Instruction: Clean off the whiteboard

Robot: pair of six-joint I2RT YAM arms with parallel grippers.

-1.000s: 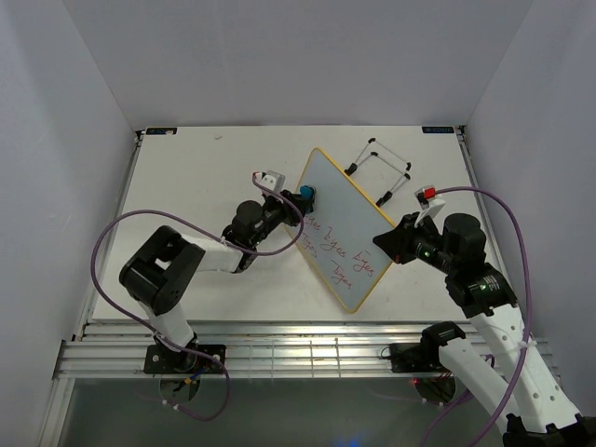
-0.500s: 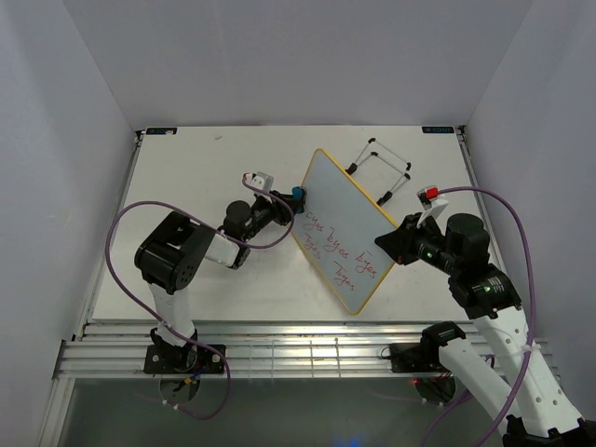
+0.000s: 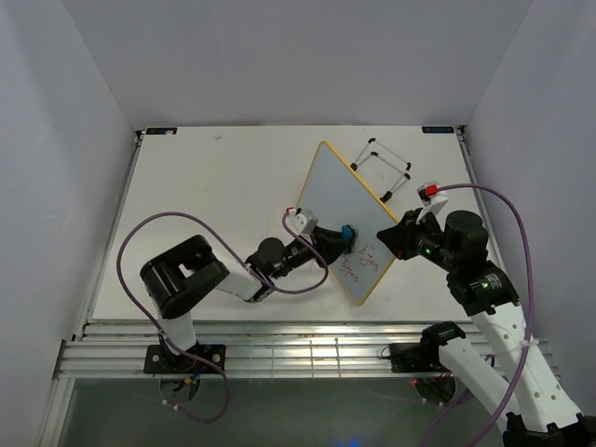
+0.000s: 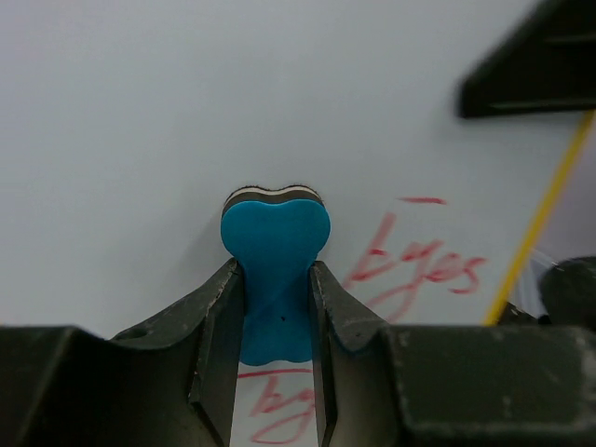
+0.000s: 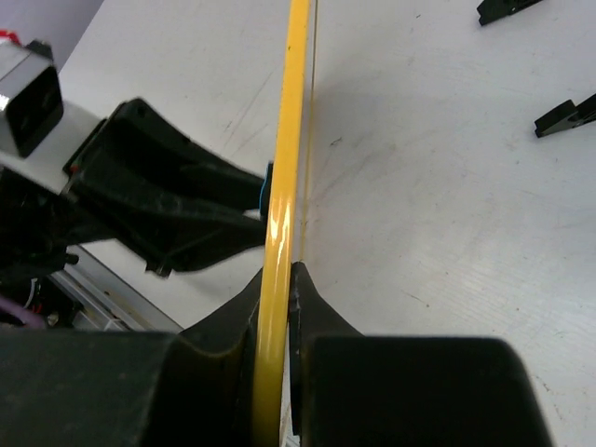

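Note:
The whiteboard (image 3: 337, 200), white with a thin yellow frame, stands tilted near the table's middle. Red handwriting (image 3: 365, 263) shows only at its lower right end; the upper part is blank. My left gripper (image 3: 337, 237) is shut on the blue bone-shaped eraser (image 3: 347, 233) and presses it against the board face. In the left wrist view the eraser (image 4: 275, 265) sits between my fingers, with red words (image 4: 424, 265) to its right and below. My right gripper (image 3: 399, 237) is shut on the board's yellow edge (image 5: 284, 196), seen edge-on in the right wrist view.
The black wire stand (image 3: 380, 168) with white rods lies on the table behind the board, at the back right. Its black feet (image 5: 563, 116) show in the right wrist view. The left arm's purple cable (image 3: 140, 242) loops over the table's left half.
My left gripper has swept the eraser from the board's upper left edge down toward its lower right. The red writing in the board's middle is gone. The right gripper has stayed put.

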